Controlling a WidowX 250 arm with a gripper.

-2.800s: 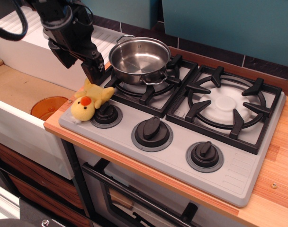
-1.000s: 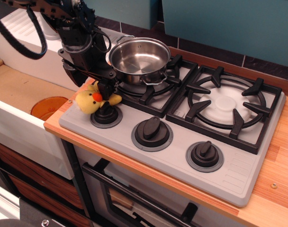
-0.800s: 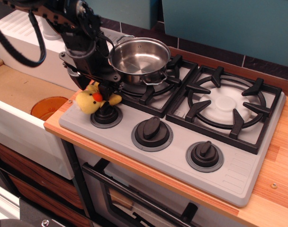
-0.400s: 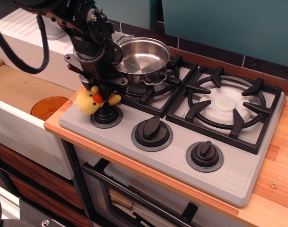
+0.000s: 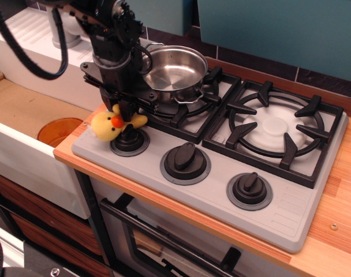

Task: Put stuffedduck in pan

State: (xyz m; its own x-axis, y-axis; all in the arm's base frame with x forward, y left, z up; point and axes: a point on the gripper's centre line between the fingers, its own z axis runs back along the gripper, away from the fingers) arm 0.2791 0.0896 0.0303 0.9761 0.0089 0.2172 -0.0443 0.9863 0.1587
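no words, numbers, brand marks or labels can be read anywhere: the stove (image 5: 279,213), its knobs (image 5: 185,160), the pan (image 5: 171,72) and the bench (image 5: 337,225) all look plain.

Teal wall panels (image 5: 268,29) at 12 o'clock; dark tile strip (image 5: 314,74) beneath; light wooden countertop (image 5: 337,231) at 4 o'clock; white sink basin (image 5: 25,156) at 9 o'clock.

Illumination is even and moderately bright, from overhead. Shadows are soft and short beneath the knobs (image 5: 186,161) and burner grates (image 5: 276,128). The pan (image 5: 171,71) shows bright specular glare on its rim and inner wall. The arm (image 5: 109,40) renders nearly black, with little surface detail. Focus is adequate throughout; fine texture is slightly soft. No edge distortion is evident.
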